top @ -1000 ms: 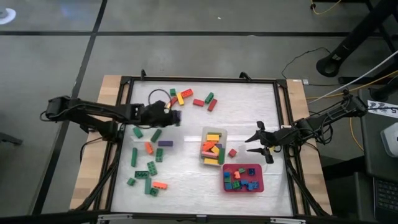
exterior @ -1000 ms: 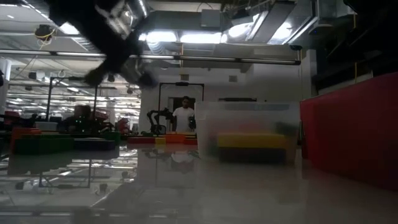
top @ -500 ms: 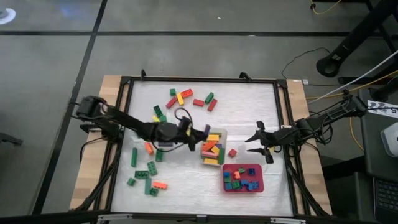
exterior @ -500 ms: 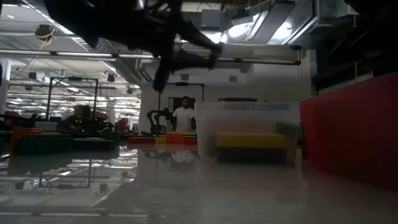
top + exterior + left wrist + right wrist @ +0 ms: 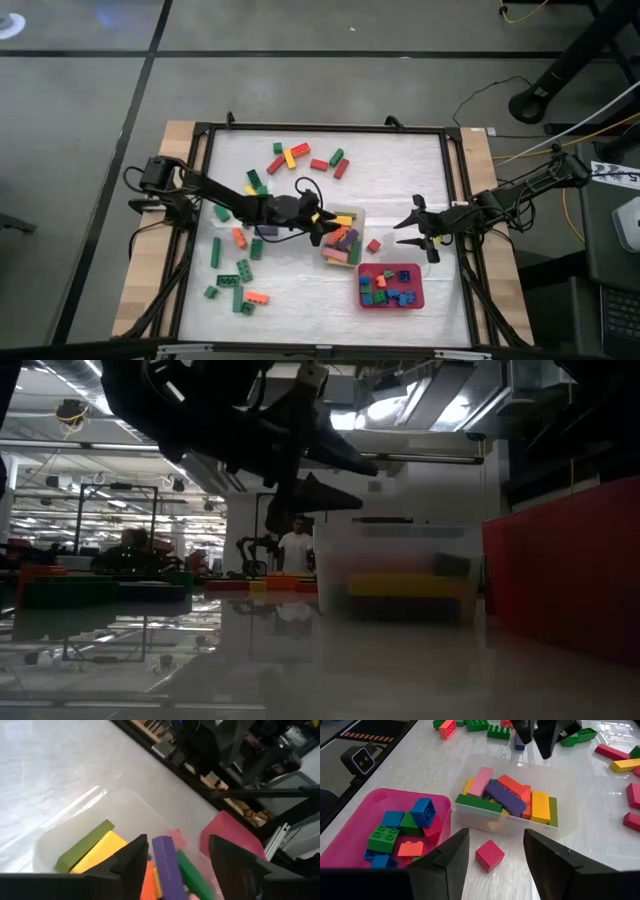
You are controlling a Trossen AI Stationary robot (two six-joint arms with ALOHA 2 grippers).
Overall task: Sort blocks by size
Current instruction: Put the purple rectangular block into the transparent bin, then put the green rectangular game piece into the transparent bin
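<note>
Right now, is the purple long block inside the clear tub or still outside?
Inside. The purple block lies on the other long blocks in the clear tub, and the left claw above it is open and holds nothing.

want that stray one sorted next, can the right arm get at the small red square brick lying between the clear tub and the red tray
Probably yes. The small red square plastic brick lies alone on bare table just ahead of the right gripper, whose jaws stand open. The clear rectangular plastic tub and red rectangular tray flank it without touching.
</note>
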